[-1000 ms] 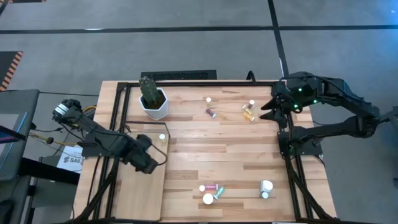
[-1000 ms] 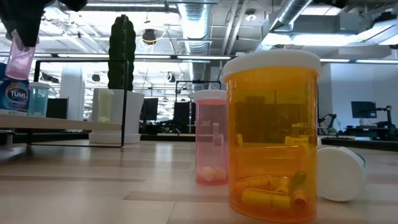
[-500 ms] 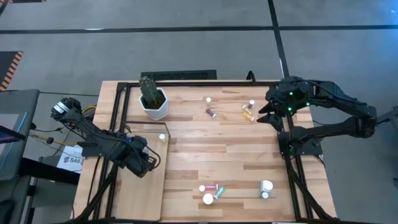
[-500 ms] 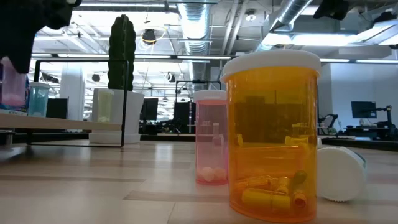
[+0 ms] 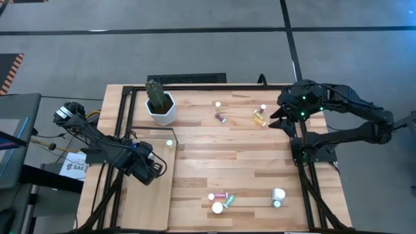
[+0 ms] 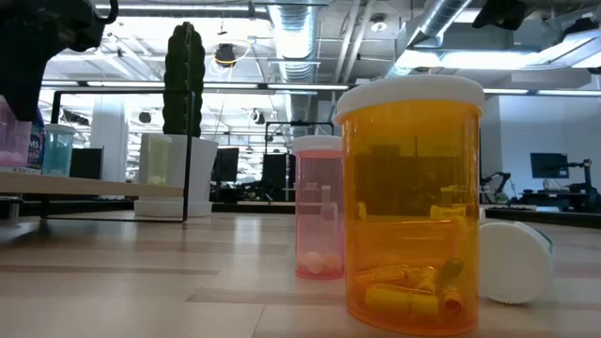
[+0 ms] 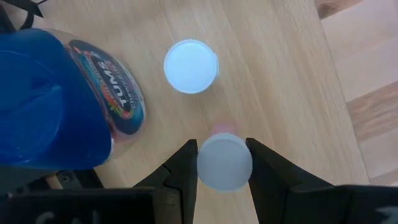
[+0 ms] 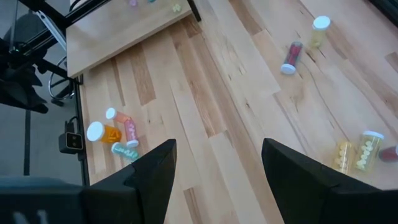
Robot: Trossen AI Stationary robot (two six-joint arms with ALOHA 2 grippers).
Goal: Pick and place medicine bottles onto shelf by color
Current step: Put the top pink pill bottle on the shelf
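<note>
Here we see the left gripper closed on a small pink bottle, whose white round cap sits between the two dark fingers; the pink body shows only as a thin rim above the cap. In the high view this gripper is over the shelf, the pale board at the nine o'clock side of the table.

Just beside the held bottle stand two things on the shelf: a bottle with a pale blue-white cap and a big blue Tums container. They are near the fingers but apart from them. In the low view the pink bottle stands on the shelf with the blue container behind it.

The white plant pot with a cactus stands at twelve o'clock from the shelf, close behind it. The half of the shelf toward six o'clock is bare board.

The right gripper hangs at the two o'clock edge of the table with the fingers spread wide and nothing between them. Near it lie some amber bottles and a pink one. At six o'clock a cluster of bottles lies, and a white bottle apart from it. The middle of the table is open wood.
</note>
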